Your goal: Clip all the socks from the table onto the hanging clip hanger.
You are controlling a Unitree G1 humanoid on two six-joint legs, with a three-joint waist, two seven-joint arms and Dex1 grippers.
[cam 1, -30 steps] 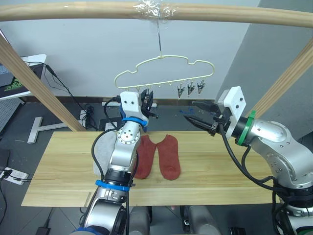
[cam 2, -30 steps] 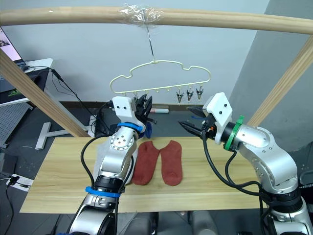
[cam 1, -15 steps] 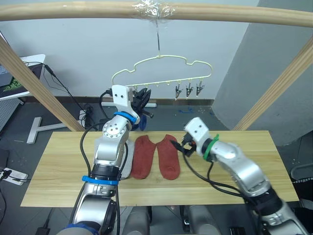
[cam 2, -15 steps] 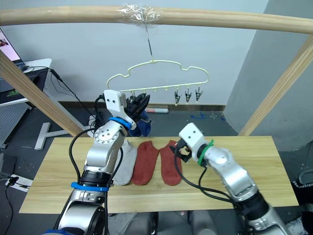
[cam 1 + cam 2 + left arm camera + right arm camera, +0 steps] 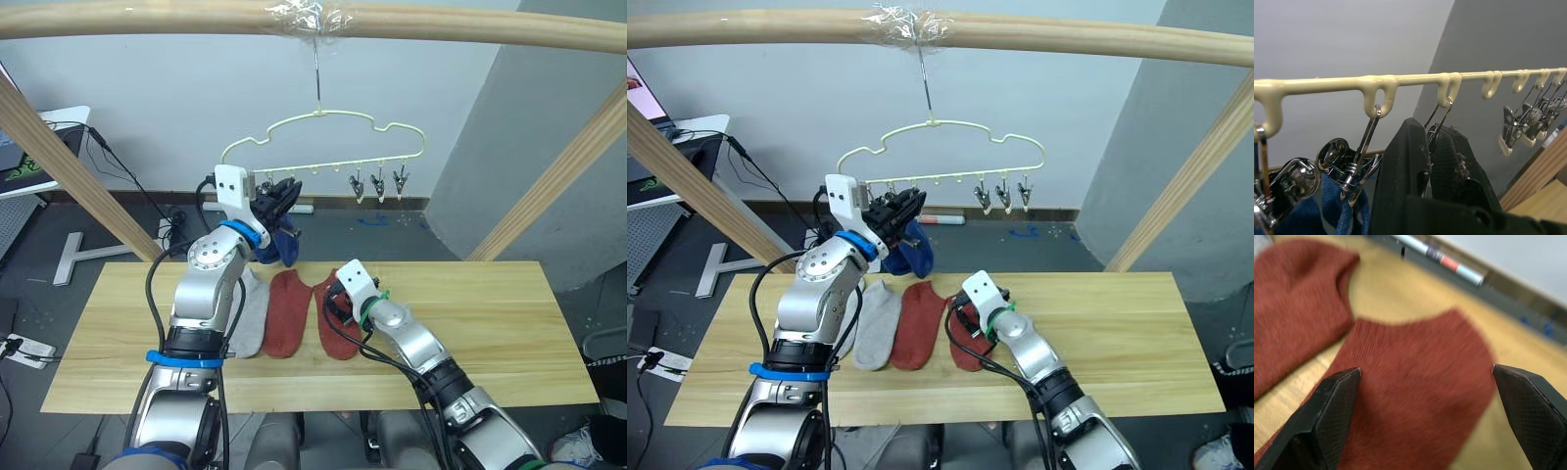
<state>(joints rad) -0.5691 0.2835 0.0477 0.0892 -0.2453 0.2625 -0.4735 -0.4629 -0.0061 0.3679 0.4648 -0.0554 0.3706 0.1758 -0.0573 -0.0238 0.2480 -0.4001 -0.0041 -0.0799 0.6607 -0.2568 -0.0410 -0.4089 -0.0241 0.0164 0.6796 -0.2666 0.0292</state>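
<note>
- You have the pale cream clip hanger [image 5: 323,137] hanging by its hook from the wooden pole, wavy outline on top, with three grey metal clips bunched toward its right end.
- You see a blue sock [image 5: 913,253] hanging at the hanger's left end, clipped there.
- Two light grey socks lie flat on the worktop [image 5: 509,323], leftmost of the four.
- Two rust red socks lie flat side by side: the left red sock [image 5: 284,311] just beside the grey ones, the right red sock [image 5: 1415,396] next to it.
</note>
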